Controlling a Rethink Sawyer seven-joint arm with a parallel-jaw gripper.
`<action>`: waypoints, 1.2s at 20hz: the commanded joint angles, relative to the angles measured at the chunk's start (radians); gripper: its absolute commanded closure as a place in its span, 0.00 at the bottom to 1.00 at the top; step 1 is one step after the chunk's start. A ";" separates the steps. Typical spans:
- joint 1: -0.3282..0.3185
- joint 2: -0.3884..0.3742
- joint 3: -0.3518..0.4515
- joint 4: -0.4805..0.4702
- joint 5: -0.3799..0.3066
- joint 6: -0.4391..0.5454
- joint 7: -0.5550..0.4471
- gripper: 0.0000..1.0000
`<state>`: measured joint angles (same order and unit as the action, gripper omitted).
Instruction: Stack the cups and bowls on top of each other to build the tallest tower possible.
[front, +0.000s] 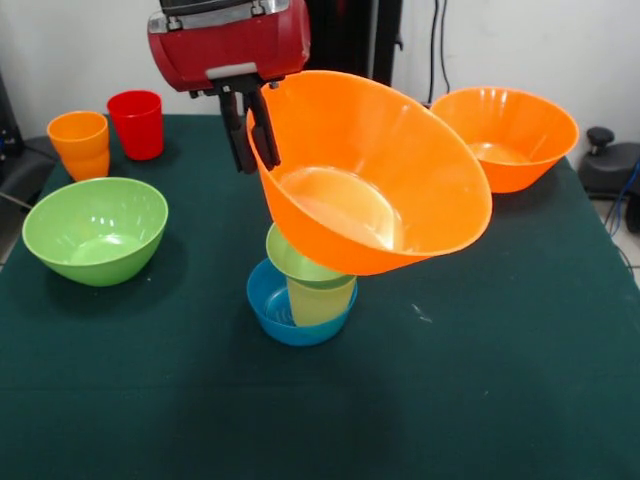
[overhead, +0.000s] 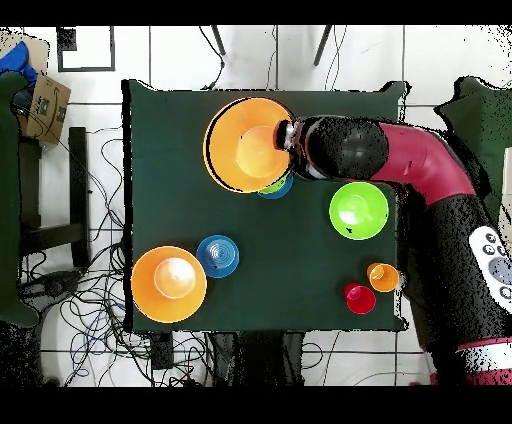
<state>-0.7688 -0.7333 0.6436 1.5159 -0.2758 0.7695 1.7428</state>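
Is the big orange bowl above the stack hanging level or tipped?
Tipped. The big orange bowl tilts steeply, its opening facing sideways, in the air above the small green bowl, its rim in the gripper.

No readable text, labels, brands, numbers or signs on anything

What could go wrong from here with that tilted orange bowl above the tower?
The large orange bowl, gripped at its rim by the claw, hangs steeply tilted above the small green bowl; released like this, it may fall. The narrow yellow cup in the small blue bowl looks tippy, so the tower could topple.
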 joint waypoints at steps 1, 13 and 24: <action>0.008 0.030 0.038 0.046 -0.080 0.151 -0.250 1.00; -0.012 0.015 0.057 0.080 -0.088 0.150 -0.245 1.00; -0.035 0.018 0.065 0.107 -0.140 0.086 -0.244 1.00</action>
<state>-0.8036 -0.7400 0.6809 1.5451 -0.3069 0.8265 1.7428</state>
